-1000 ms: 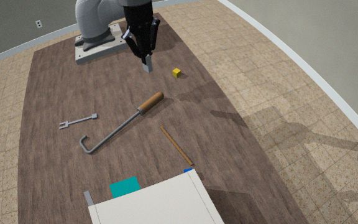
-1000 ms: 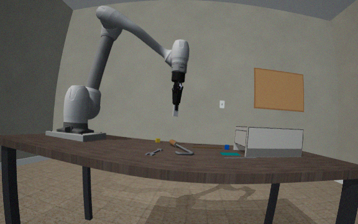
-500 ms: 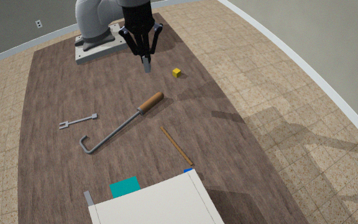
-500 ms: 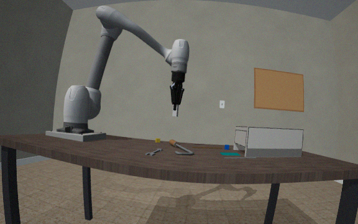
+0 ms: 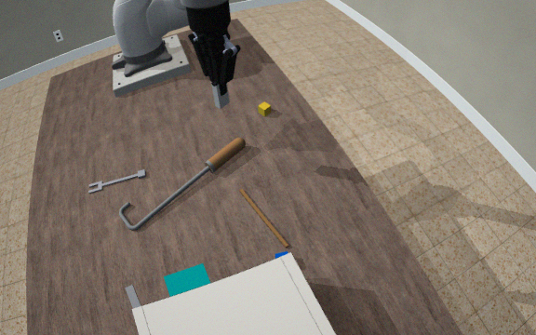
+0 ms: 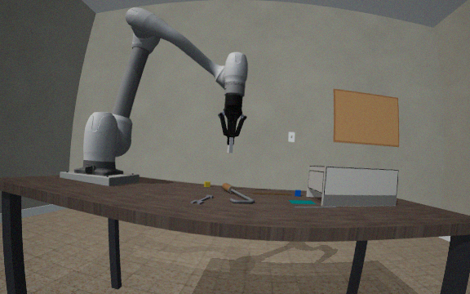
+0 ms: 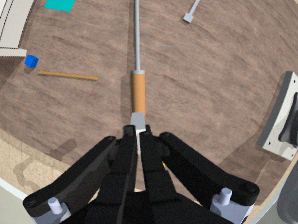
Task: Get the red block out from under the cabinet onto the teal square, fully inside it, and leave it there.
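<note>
on the table (image 5: 87, 121) there is one hook tool (image 5: 175, 188) with a wooden handle, one small grey forked tool (image 5: 115, 180), and one thin wooden stick (image 5: 264, 218). two small cubes show: one yellow cube (image 5: 263, 109) and one blue cube (image 5: 281, 254), the blue one partly hidden at the cabinet's edge. there is one teal square (image 5: 186, 278), one white cabinet (image 5: 231, 304), and one grey strip (image 5: 131, 296) beside it. one arm (image 6: 137, 61) stands on one base plate (image 5: 124, 86), carrying one gripper (image 5: 221, 100). on the wall hang one orange board (image 6: 365, 118) and one outlet (image 6: 291, 136).
</note>
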`<state>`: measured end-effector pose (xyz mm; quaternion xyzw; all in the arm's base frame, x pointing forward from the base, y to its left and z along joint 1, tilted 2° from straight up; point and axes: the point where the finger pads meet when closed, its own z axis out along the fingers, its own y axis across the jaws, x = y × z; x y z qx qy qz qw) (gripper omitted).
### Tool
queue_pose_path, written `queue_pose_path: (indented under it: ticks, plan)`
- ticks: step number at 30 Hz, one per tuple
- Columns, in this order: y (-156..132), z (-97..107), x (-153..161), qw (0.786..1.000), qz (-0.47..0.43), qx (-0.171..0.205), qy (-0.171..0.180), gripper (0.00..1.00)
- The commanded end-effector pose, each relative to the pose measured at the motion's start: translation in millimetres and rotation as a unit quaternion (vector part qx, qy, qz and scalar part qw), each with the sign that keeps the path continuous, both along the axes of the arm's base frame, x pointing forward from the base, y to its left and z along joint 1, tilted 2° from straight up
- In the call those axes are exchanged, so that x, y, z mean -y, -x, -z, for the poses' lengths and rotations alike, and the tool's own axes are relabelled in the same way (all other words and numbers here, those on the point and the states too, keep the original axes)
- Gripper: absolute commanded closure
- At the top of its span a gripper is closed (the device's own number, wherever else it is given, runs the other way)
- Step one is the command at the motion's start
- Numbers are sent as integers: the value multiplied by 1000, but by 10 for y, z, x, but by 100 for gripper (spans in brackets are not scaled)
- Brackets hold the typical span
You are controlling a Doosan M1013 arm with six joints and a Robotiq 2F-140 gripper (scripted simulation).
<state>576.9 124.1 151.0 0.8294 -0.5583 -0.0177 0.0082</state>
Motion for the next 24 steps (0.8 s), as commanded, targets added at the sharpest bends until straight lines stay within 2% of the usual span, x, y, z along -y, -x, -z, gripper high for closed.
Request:
queue_pose_path:
  ticks: [1, 16, 17, 24]
  plan:
    - [-13, -10, 10, 1000, 17, 3, 11, 100]
    - [-13, -10, 10, 1000, 17, 3, 11, 100]
    - [-13, -10, 10, 1000, 17, 3, 11, 66]
    - [-13, -10, 10, 1000, 17, 3, 11, 66]
